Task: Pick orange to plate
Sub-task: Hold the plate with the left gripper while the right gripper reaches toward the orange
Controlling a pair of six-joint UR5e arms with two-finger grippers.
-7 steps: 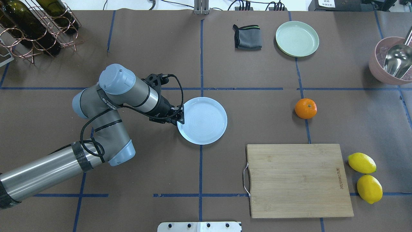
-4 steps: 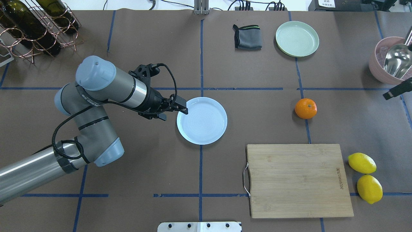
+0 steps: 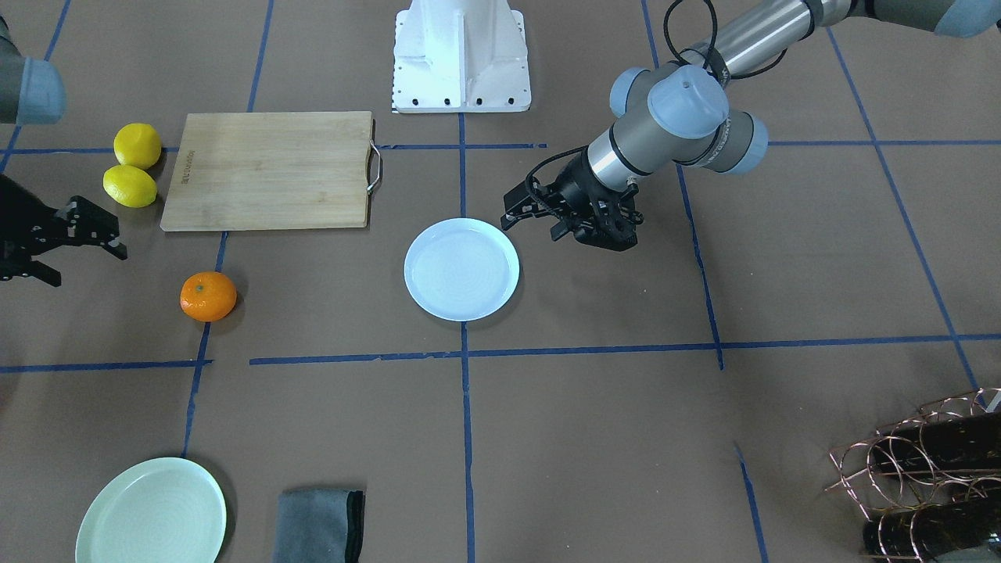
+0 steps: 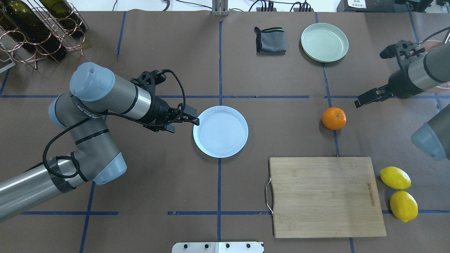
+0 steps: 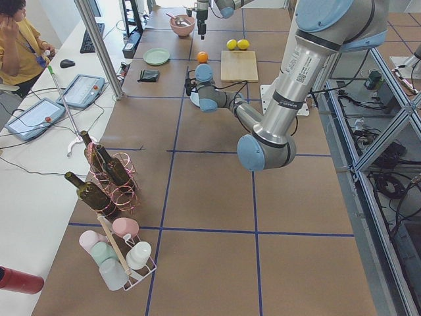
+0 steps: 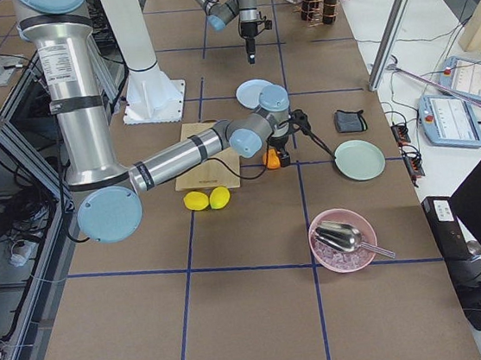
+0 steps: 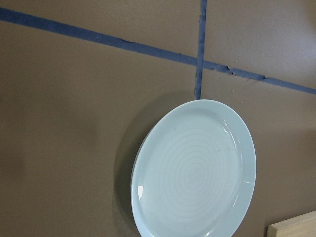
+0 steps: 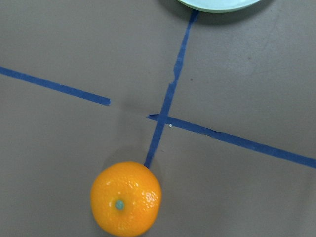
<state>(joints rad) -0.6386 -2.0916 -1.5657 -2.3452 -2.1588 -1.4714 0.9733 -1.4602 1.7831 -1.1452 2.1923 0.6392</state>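
Partly off-frame, right tool [image 3: 86, 267].

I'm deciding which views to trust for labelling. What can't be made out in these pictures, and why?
Left wrist: the plate loses its lower edge to the frame.
Exterior left: the plate sits mostly behind the left arm.
Exterior right: the orange is partly hidden behind the right arm.
Overhead: the pink bowl is almost covered by the right arm; its contents cannot be seen.
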